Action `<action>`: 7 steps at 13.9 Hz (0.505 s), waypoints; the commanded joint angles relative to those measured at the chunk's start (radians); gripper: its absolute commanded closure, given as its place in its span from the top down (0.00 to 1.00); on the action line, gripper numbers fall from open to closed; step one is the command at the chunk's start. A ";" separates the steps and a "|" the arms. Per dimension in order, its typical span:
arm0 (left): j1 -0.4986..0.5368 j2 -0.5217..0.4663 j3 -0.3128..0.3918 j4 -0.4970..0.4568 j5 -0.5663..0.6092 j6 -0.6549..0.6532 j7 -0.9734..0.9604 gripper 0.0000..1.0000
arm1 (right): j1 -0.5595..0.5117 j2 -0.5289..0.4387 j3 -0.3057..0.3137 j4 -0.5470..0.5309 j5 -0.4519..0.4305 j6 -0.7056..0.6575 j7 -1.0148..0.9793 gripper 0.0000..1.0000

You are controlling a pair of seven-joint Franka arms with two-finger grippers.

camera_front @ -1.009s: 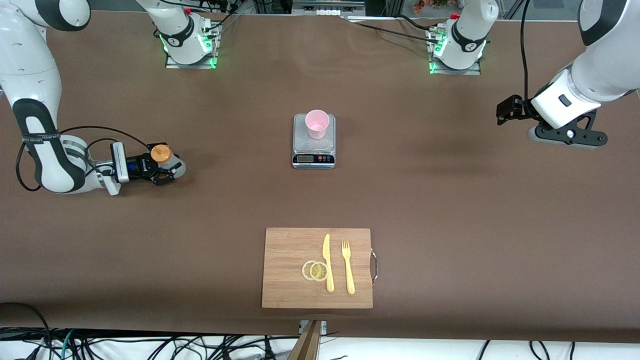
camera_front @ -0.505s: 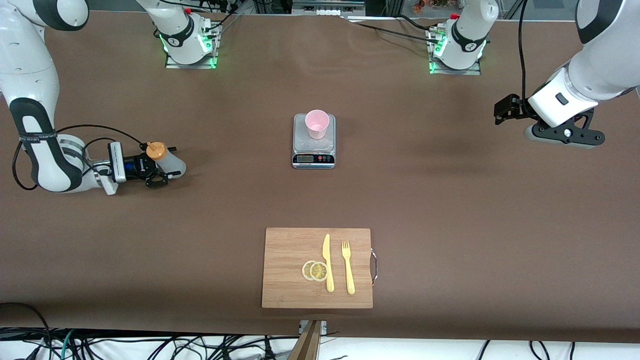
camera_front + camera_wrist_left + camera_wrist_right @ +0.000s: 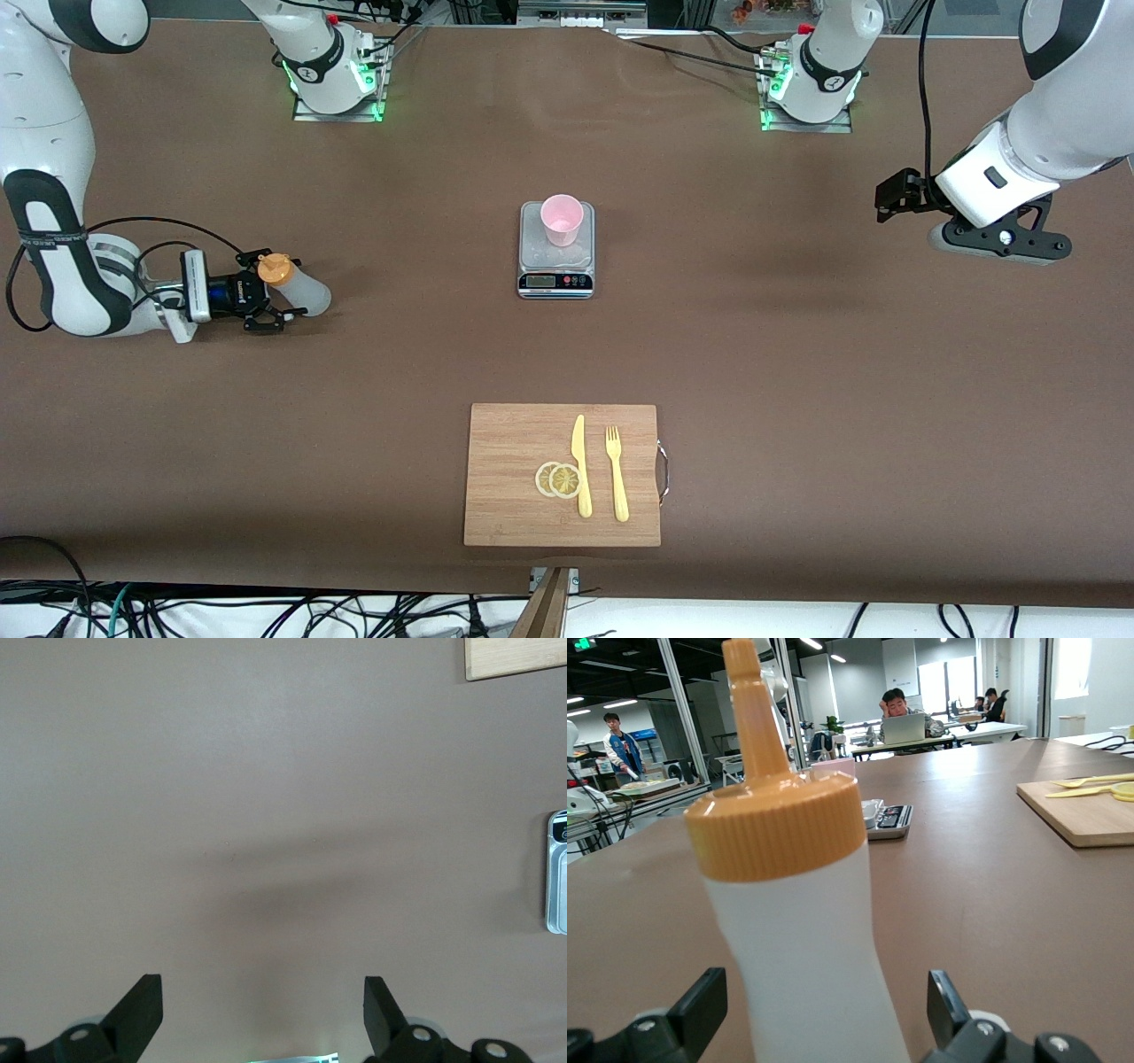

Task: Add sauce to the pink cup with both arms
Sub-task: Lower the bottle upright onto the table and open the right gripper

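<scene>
The sauce bottle [image 3: 308,295], whitish with an orange cap, stands on the table toward the right arm's end. My right gripper [image 3: 285,289] is open, with a finger on each side of the bottle and clear of it. In the right wrist view the sauce bottle [image 3: 799,930] fills the gap of the right gripper [image 3: 824,1010]. The pink cup [image 3: 562,219] sits on a small scale [image 3: 555,266] mid-table. My left gripper [image 3: 890,199] waits open and empty above bare table toward the left arm's end, and in its own view the left gripper [image 3: 261,997] has nothing between its fingers.
A wooden cutting board [image 3: 514,470] lies nearer the front camera than the scale. It carries a yellow knife [image 3: 580,465], a yellow fork [image 3: 616,474] and two lemon slices [image 3: 558,479]. The two arm bases stand along the edge farthest from the camera.
The right gripper has opened and let go of the sauce bottle, then drawn back a little toward the right arm's end. The bottle stays standing. The left arm has barely shifted.
</scene>
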 commanded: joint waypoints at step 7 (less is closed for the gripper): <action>-0.002 0.014 -0.002 0.034 0.000 -0.027 -0.012 1.00 | -0.036 0.010 -0.091 0.154 -0.036 -0.008 0.017 1.00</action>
